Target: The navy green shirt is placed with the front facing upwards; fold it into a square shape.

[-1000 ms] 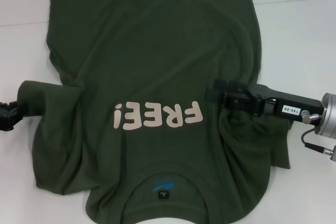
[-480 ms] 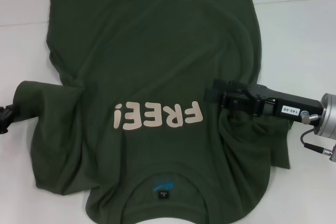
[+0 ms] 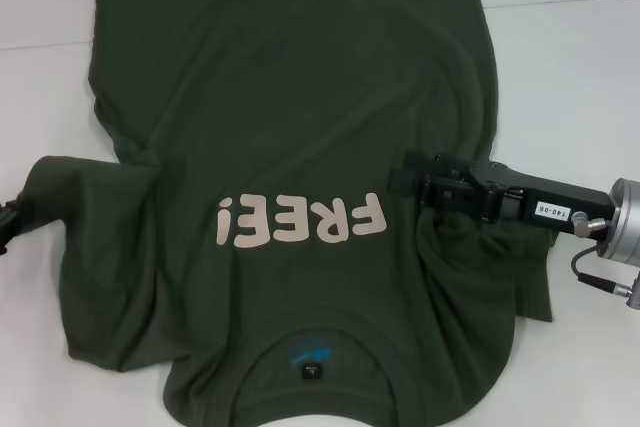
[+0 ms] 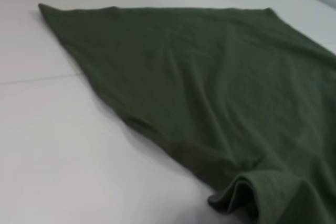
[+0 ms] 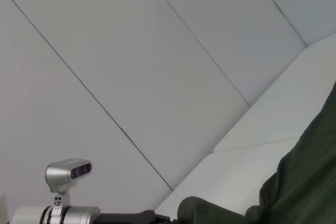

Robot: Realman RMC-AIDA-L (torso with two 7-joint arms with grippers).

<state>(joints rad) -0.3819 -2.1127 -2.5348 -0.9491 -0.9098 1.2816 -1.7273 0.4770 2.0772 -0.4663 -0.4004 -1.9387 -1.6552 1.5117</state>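
The dark olive-green cotton T-shirt (image 3: 290, 147) lies face-up on the white counter (image 3: 570, 77), unfolded; only its sleeves are bunched. At three o'clock, the right claw (image 3: 400, 179) is over it; grip unclear. Left claw's grip unclear at nine o'clock.

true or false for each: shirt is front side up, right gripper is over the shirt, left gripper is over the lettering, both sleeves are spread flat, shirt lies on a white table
1. The navy green shirt lies front side up. True, the FREE lettering shows.
2. The right gripper is over the shirt. True, beside the lettering.
3. The left gripper is over the lettering. False, it is at the picture's left edge, by the left-side sleeve.
4. Both sleeves are spread flat. False, both look bunched and folded inward.
5. The shirt lies on a white table. True.
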